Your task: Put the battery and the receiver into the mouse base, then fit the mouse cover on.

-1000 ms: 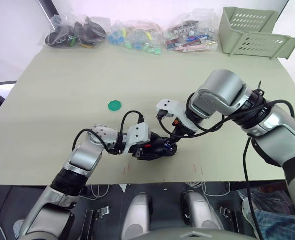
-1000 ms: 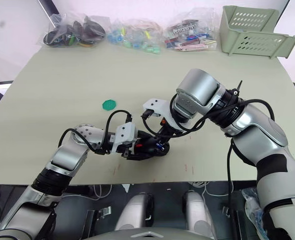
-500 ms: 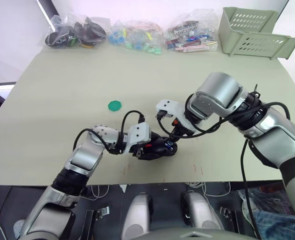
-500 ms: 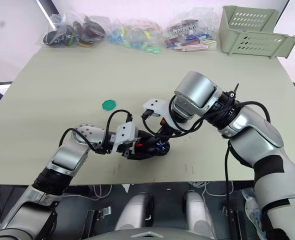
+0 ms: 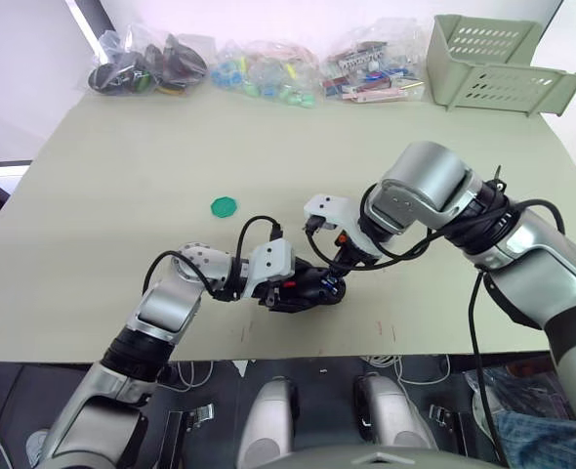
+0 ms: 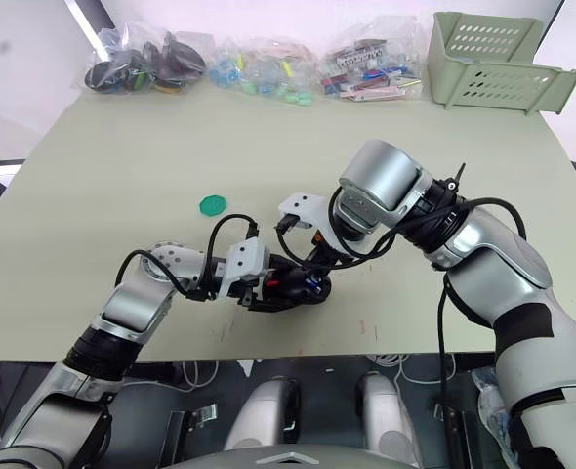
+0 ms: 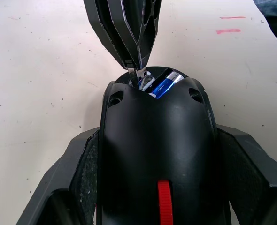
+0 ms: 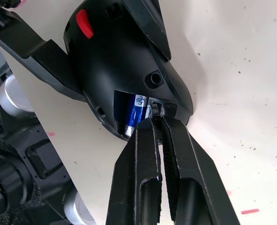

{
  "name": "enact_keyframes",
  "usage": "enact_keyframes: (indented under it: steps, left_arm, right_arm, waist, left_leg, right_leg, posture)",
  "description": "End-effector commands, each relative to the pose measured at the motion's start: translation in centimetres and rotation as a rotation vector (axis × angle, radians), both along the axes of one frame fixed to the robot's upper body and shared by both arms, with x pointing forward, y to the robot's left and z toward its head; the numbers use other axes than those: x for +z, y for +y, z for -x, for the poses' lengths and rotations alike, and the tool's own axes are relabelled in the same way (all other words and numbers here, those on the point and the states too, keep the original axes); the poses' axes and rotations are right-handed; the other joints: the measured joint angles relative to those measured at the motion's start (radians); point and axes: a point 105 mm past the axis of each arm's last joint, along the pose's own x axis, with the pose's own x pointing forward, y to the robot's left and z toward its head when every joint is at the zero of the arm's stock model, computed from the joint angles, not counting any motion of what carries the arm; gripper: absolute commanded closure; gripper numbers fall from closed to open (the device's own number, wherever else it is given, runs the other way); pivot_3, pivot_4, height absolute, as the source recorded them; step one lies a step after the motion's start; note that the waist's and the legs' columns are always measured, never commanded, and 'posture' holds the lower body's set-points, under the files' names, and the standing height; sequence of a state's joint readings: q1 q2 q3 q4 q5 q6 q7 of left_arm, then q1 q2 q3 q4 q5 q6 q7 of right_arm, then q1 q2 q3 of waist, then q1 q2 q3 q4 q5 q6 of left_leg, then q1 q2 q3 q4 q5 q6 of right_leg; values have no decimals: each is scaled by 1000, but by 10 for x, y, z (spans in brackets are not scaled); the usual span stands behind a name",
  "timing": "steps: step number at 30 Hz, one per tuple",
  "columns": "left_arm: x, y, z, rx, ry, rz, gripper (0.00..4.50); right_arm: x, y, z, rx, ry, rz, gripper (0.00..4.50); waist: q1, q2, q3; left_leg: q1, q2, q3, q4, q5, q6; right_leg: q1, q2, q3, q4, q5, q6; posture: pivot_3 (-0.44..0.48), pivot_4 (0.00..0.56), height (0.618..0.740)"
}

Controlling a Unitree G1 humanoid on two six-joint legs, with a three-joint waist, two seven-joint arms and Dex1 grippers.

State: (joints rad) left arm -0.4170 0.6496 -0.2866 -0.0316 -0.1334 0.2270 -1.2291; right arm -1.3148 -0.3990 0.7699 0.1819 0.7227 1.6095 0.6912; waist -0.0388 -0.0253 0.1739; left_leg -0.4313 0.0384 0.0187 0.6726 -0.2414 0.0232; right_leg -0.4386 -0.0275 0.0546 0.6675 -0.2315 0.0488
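Holding one mouse base (image 7: 159, 140), one battery (image 8: 135, 114) inside.

Both eye views look forward and down from the head over the table (image 5: 122, 176), while each wrist view peers close at the shared mouse base (image 7: 157, 140) from opposite ends.
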Motion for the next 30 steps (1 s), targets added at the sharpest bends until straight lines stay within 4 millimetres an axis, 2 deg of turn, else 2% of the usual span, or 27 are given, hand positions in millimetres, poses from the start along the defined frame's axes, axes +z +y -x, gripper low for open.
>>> enact_keyframes:
  steps: [1,16,30]
  left_arm:
    - [4,-4,-2,-14,-32,6,1264]
    - [2,-4,-4,-15,-34,8,1264]
    - [0,-4,-7,-6,-28,12,1264]
  right_arm:
    - [0,3,4,8,17,2,4500]
    - [1,9,2,-57,65,-34,4500]
    - [5,14,-2,-91,37,-34,4500]
  waist:
    - [0,0,0]
    - [0,0,-1]
    - [0,1,-1]
  left_leg:
    - [0,0,0,0,0,0]
    - [1,0,0,2,0,0]
    - [2,0,0,3,0,0]
  right_leg:
    - [0,0,0,1,0,0]
    - [0,0,0,3,0,0]
    - [1,0,1,5,0,0]
  posture:
    - [0,150,740]
    - [0,150,740]
    - [0,150,740]
